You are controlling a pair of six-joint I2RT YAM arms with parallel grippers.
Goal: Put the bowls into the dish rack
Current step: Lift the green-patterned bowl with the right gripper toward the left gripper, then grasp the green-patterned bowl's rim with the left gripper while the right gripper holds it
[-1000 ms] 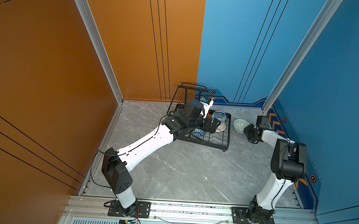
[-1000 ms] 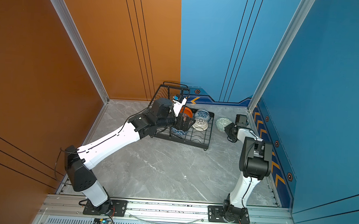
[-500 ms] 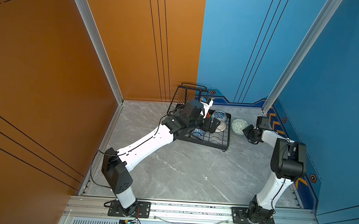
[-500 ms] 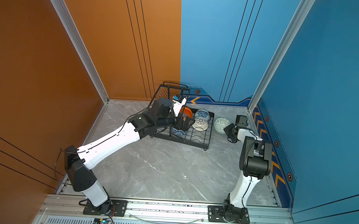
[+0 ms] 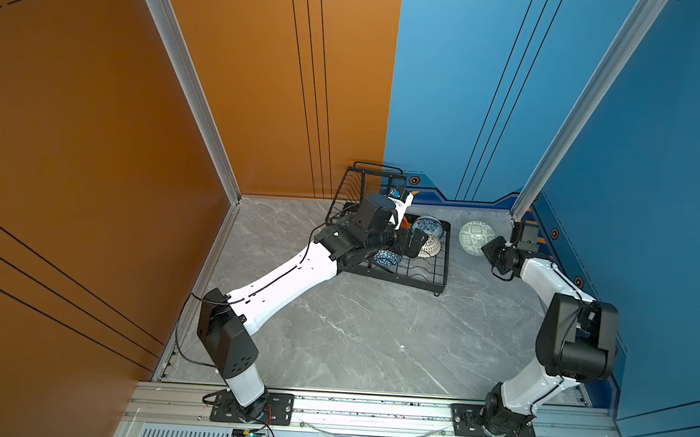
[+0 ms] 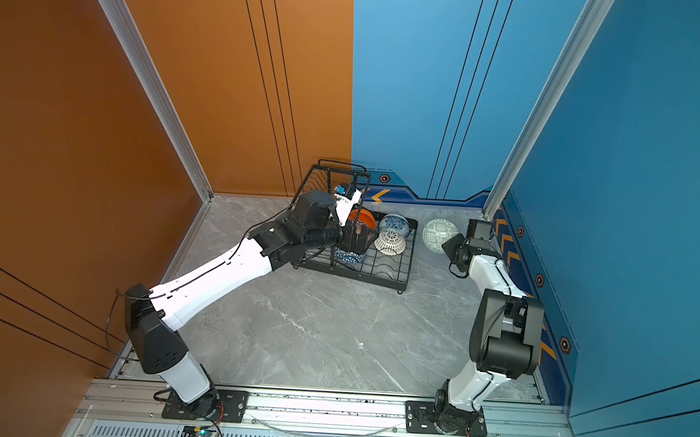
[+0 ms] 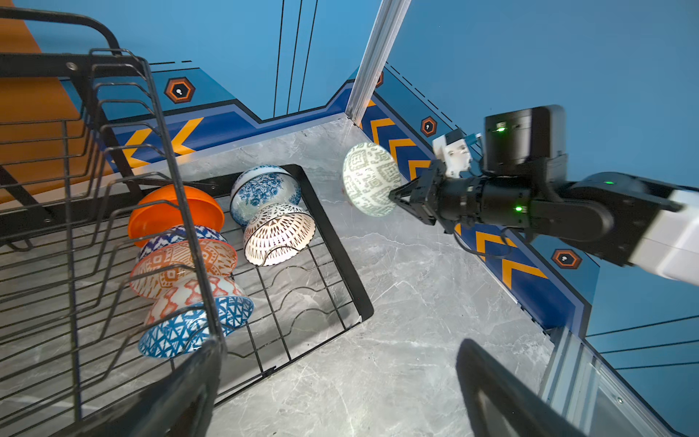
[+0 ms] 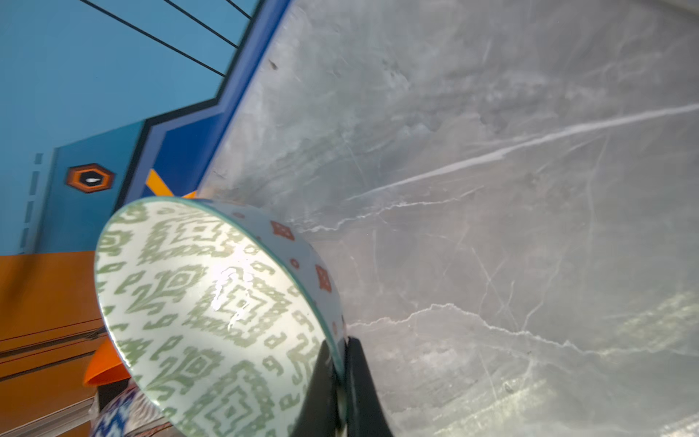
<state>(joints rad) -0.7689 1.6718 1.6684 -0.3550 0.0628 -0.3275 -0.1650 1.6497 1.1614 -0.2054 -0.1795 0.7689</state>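
The black wire dish rack (image 5: 440, 285) (image 6: 403, 287) stands at the back of the floor. In its base (image 7: 340, 246) lean the plain orange bowl (image 7: 177, 212), the orange-white bowl (image 7: 181, 265), the blue triangle bowl (image 7: 189, 329), the blue-white floral bowl (image 7: 264, 189) and the white dotted bowl (image 7: 278, 234). To the right of the rack, the pale green bowl (image 5: 474, 237) (image 6: 439, 235) (image 7: 368, 179) (image 8: 212, 314) is tipped on its side. My right gripper (image 5: 489, 246) (image 7: 395, 196) (image 8: 338, 374) is shut on its rim. My left gripper (image 7: 338, 352) (image 5: 415, 244) hangs open over the rack, holding nothing.
The raised upper basket (image 7: 113, 151) of the rack stands close beside my left gripper. The blue back wall and an aluminium corner post (image 5: 524, 205) lie just behind the green bowl. Grey marble floor (image 5: 374, 333) stretches in front of the rack.
My right gripper has closed on the green bowl's rim, and the bowl has shifted slightly. My left arm has stayed where it was.
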